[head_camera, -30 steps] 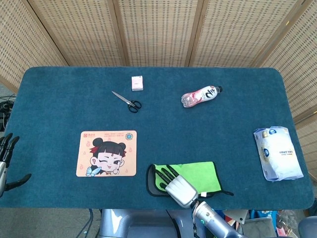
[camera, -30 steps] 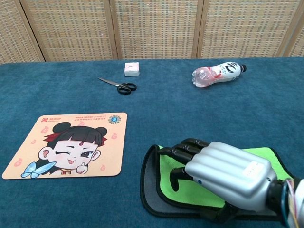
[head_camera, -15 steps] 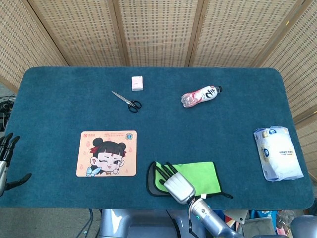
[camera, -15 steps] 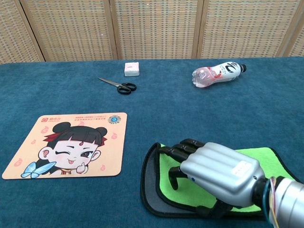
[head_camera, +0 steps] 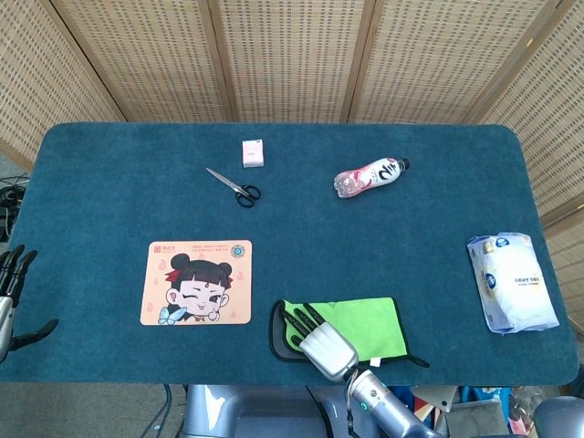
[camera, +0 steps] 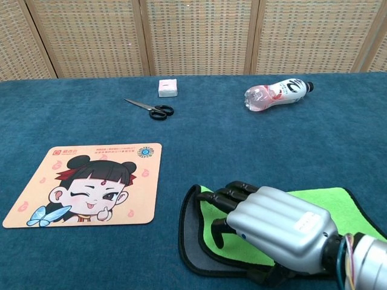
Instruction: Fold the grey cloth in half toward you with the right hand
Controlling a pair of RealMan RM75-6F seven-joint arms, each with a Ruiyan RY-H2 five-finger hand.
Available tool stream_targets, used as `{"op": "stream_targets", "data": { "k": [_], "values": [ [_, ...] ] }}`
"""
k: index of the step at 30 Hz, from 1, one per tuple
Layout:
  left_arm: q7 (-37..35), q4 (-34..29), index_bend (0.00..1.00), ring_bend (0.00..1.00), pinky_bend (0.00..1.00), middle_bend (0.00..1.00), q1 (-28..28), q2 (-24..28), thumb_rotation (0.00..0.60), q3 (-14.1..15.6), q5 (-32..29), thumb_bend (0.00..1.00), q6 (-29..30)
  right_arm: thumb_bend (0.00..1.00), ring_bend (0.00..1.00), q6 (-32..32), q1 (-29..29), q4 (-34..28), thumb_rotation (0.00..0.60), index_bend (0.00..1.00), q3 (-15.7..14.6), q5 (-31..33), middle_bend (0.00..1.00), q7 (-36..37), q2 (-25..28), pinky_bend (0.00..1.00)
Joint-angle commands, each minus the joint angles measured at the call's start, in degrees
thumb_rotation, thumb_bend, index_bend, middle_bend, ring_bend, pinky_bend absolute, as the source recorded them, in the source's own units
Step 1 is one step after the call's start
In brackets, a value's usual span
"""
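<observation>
The grey cloth [camera: 196, 238] is seen at the near edge of the blue table [head_camera: 109, 182], just to the right of the cartoon mouse pad [head_camera: 197, 282]. Its bright green side is shown on top, and a grey strip with a dark border is left bare along its left side. It looks already doubled over, so the fold seems mostly made. The right hand [camera: 278, 226] is laid over the cloth with its dark fingers [camera: 233, 194] bent down onto the green part near the left end. Nothing is pinched or lifted by it; the cloth is only pressed or touched from above. The thumb is plainly seen beside the hand, curled down onto the green part and gripping nothing. To do this step well, the top layer should be smoothed flat and lined up with the layer below, and the hand should be lifted straight up so the fold is not dragged open. The left hand [head_camera: 14, 297] is kept at the far left edge of the table with its fingers spread and nothing in it. The scissors [head_camera: 234, 186], the small pink box [head_camera: 253, 152], the bottle [head_camera: 370, 176] and the white packet [head_camera: 511, 281] are well away from the cloth.
</observation>
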Motion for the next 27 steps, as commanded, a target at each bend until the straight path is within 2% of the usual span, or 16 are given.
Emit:
{"op": "stream_targets", "data": {
  "k": [1,16,19,23,27],
  "values": [
    [-0.05,0.01,0.00,0.00,0.00,0.00,0.02,0.01,0.600,-0.02,-0.01,0.15,0.05,0.33,0.00,0.05,0.01,0.54,0.600,0.38,-0.02,-0.08,0.00,-0.10,-0.44,0.00],
    [-0.19,0.10,0.00,0.00,0.00,0.00,-0.09,0.01,0.600,-0.07,-0.20,0.15,-0.19,0.34,0.00,0.12,0.16,1.78,0.600,0.46,0.27,0.62,0.00,-1.30,-1.02,0.00],
    [-0.14,0.06,0.00,0.00,0.00,0.00,-0.07,0.01,0.600,-0.04,-0.13,0.15,-0.15,0.38,0.00,0.22,0.13,1.86,0.600,0.47,0.32,0.83,0.00,-1.58,-1.08,0.00],
    [-0.14,0.08,0.00,0.00,0.00,0.00,-0.08,0.00,0.600,-0.01,-0.14,0.15,-0.21,0.50,0.00,0.30,0.08,1.86,0.600,0.50,0.15,0.88,0.00,-1.82,-1.16,0.00],
    [-0.16,0.08,0.00,0.00,0.00,0.00,-0.07,0.02,0.600,-0.03,-0.17,0.15,-0.18,0.53,0.00,0.32,0.06,1.77,0.600,0.50,0.00,0.77,0.00,-1.75,-1.24,0.00]
  ]
}}
